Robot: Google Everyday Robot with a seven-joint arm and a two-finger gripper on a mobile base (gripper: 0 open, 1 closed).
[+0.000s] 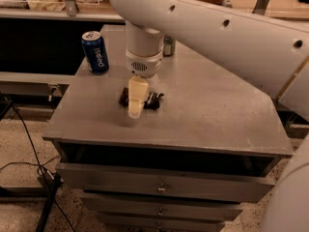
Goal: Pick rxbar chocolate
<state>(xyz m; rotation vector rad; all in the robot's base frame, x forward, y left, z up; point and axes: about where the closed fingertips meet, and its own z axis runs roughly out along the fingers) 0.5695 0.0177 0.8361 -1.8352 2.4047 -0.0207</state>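
The rxbar chocolate is a dark flat bar with pale lettering, lying on the grey table near its middle. My gripper hangs straight down from the white arm, right in front of the bar's middle, and hides that part of it. Its tip is close to the table surface. The bar's two ends show on either side of the gripper. I cannot see whether the gripper touches the bar.
A blue can stands upright at the table's back left. A green can stands at the back, mostly hidden behind the arm. Drawers sit below the table front. Cables run over the floor at the left.
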